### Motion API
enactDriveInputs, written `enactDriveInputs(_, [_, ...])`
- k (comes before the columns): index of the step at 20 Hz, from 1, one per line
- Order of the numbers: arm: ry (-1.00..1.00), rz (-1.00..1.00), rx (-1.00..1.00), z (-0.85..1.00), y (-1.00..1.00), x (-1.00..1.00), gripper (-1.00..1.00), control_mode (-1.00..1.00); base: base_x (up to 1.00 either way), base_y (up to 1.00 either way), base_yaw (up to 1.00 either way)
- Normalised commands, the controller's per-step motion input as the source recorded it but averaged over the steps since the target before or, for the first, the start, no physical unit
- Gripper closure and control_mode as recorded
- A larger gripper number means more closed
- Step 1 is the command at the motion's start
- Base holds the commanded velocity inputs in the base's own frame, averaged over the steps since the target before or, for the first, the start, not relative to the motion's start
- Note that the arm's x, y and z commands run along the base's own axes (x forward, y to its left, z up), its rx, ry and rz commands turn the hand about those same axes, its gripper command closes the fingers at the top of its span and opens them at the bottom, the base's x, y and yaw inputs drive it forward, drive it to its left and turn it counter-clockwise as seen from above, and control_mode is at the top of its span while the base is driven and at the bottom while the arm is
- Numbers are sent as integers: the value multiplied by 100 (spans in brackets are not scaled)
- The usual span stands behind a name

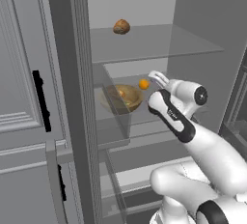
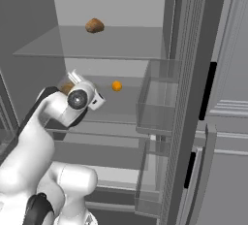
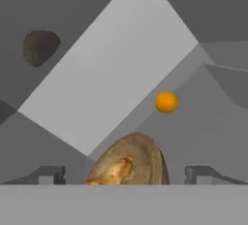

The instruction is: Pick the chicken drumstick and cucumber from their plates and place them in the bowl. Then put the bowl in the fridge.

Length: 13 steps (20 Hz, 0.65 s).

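1. The gripper (image 3: pixel 125 173), its jaws spread wide and holding nothing, is poised just in front of the wooden bowl (image 1: pixel 121 98).
2. The bowl sits on a glass shelf inside the open fridge (image 1: pixel 193 20), between and just beyond the fingertips (image 3: pixel 51 174), with the chicken drumstick (image 3: pixel 116 170) lying in it; a straight pull back looks like the way clear.
3. Farther in, a small orange ball (image 3: pixel 166 102) rests beside the bowl, apart from it.
4. Farthest, a brown bread-like lump (image 1: pixel 121 26) occupies the shelf above.

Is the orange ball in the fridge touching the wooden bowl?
Apart. In the hand view, bare grey shelf shows between the orange ball and the bowl; the left base view shows a gap too.
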Motion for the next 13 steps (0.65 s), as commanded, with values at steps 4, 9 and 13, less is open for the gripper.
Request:
enactDriveInputs(4, [4, -3, 8, 100, -39, -100, -100, -100, 0, 0, 0])
enactDriveInputs(9, [19, -6, 16, 100, -43, -100, -100, -100, 0, 0, 0])
enactDriveInputs(13, [48, 0, 5, 59, -26, -73, -100, -100, 0, 0, 0])
